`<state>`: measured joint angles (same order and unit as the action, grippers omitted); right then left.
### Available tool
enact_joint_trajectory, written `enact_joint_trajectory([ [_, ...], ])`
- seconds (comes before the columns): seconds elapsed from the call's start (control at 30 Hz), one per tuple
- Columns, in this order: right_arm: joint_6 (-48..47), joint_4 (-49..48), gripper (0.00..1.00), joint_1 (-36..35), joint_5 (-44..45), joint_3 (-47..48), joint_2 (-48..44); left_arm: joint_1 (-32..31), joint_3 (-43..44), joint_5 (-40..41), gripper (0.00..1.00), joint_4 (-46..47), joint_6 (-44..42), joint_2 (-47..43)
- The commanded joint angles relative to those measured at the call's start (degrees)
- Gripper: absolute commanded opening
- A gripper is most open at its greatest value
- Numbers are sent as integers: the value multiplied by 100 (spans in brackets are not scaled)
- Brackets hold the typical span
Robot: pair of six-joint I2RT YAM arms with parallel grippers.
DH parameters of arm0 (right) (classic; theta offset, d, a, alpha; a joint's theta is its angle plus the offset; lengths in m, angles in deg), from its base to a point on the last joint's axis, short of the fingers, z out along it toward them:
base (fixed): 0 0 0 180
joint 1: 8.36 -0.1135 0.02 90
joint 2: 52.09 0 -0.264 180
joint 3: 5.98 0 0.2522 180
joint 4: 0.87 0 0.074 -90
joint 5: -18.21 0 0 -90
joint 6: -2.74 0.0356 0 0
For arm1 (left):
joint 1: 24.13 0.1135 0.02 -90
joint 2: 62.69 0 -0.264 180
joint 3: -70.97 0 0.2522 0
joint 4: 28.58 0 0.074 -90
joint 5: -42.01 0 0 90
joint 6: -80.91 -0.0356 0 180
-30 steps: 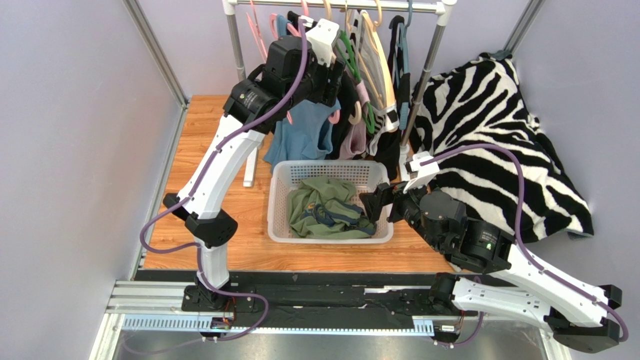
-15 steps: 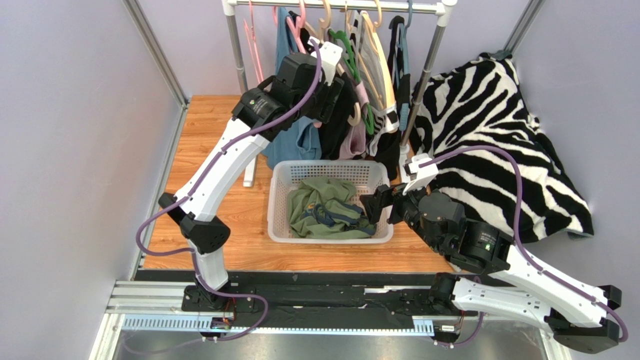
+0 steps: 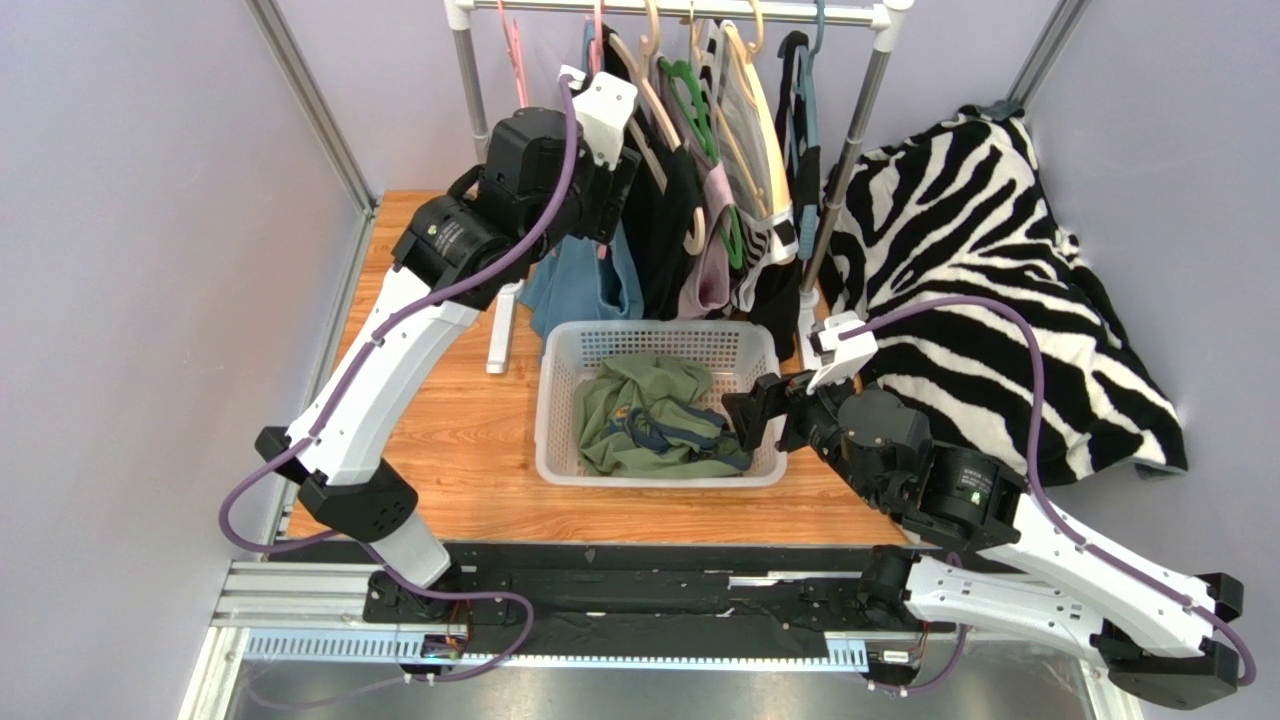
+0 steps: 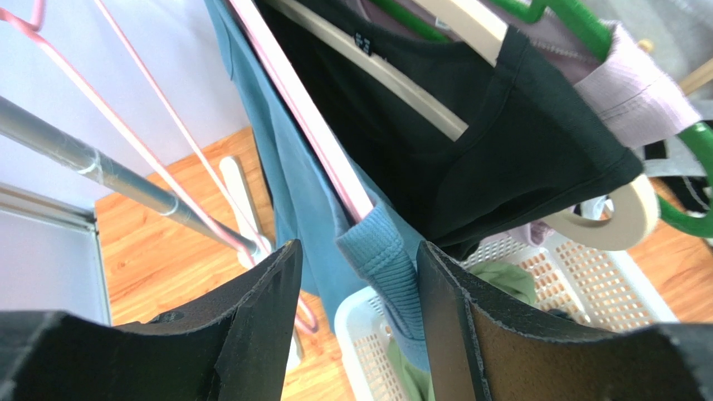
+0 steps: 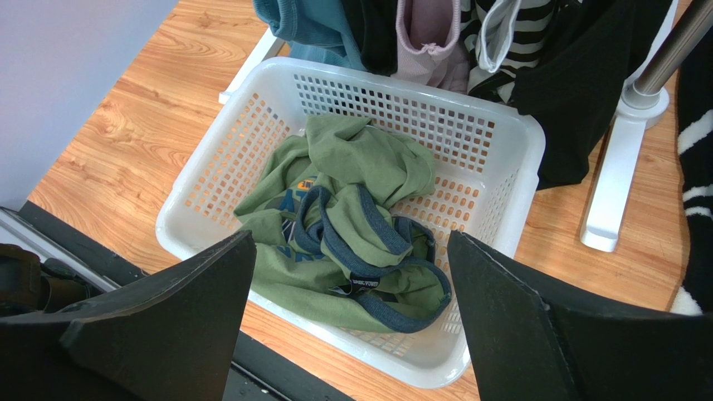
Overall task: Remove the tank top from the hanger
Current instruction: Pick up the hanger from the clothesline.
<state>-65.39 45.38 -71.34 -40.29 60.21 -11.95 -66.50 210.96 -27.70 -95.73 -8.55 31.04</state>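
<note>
Indoors, lilac walls [image 3: 150, 300] enclose wooden table [image 3: 451, 450]; blue tank top [image 3: 579, 293] hangs above.

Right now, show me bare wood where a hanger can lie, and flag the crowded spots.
Bare: the wood left of the basket, and the narrow strip between the basket and the black rail. Crowded: behind the basket, where the hanging clothes drop to its rim. The right side lies under the zebra blanket.

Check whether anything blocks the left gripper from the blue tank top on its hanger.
Nothing visible does. The left gripper has its open jaws on either side of the ribbed shoulder strap of the blue tank top, where it sits on the pink hanger. The black top on the cream hanger hangs close beside it, not between the fingers.
</note>
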Motion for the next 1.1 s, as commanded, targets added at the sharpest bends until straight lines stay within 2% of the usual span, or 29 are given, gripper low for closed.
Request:
enact_joint_trajectory([
  [0.0, 89, -94, 90, -30, 136, 40, -182, -17, -169, 159, 61, 109, -194, -48],
  [0.17, 63, -67, 90, -30, 145, 92, -226, 9, -108, 194, 60, 118, -238, 48],
  [0.57, -7, -155, 87, -30, 40, 180, -68, 229, -99, 177, 47, 74, -177, 75],
  [0.9, -112, -234, 86, -30, -22, 259, 90, 660, 156, -131, 47, -102, 87, 339],
  [0.97, -130, -252, 85, -30, -22, 277, 125, 712, 208, -166, 53, -119, 113, 400],
  [1.03, -139, -252, 85, -30, -31, 286, 134, 730, 270, -210, 53, -137, 131, 452],
  [1.07, -130, -261, 84, -30, -31, 295, 161, 765, 322, -236, 38, -146, 175, 453],
])
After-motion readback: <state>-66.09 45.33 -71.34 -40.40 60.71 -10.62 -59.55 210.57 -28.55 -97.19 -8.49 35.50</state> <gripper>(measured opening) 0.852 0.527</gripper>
